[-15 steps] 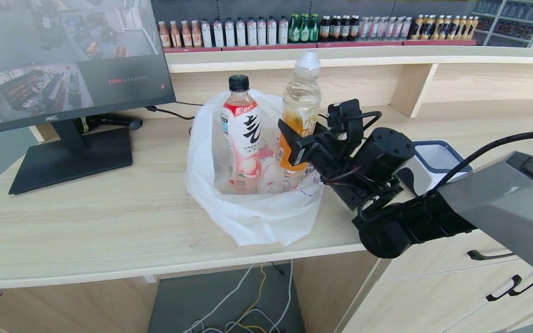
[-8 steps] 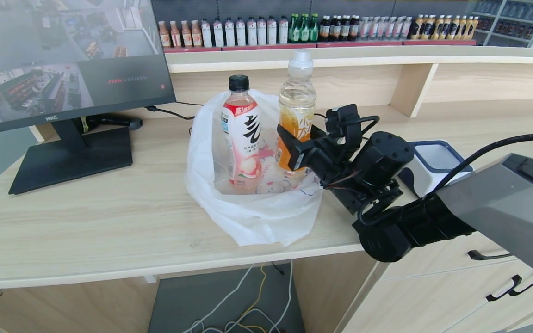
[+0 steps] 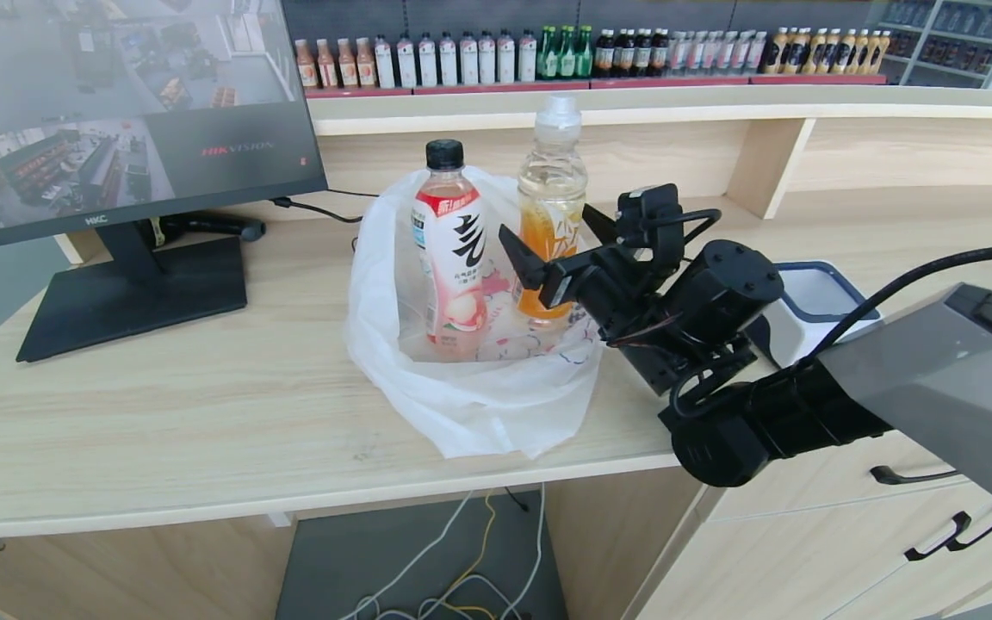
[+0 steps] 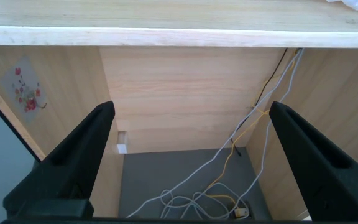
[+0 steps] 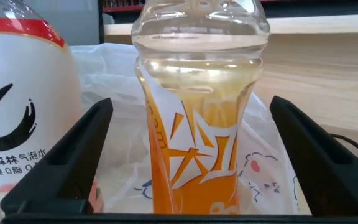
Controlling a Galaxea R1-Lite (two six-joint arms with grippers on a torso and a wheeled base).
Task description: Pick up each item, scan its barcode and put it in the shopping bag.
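Orange bottle (image 3: 552,215): upright in the shopping bag (image 3: 470,405) on the bench (image 3: 203,405), with the pink bottle (image 3: 453,250) at its 9 o'clock.
Right hand (image 3: 546,222): clenched on it a second ago, now released, fingers spread either side.
Left hand (image 4: 191,155): spread wide, in front of the bench.
Meaning: bagging this item looks done; a clean withdrawal comes next.

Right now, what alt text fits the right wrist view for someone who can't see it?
A clear plastic bottle of orange drink stands upright in the white plastic shopping bag, between the open fingers of the right gripper, untouched by either. A white-and-red labelled bottle stands close beside it.
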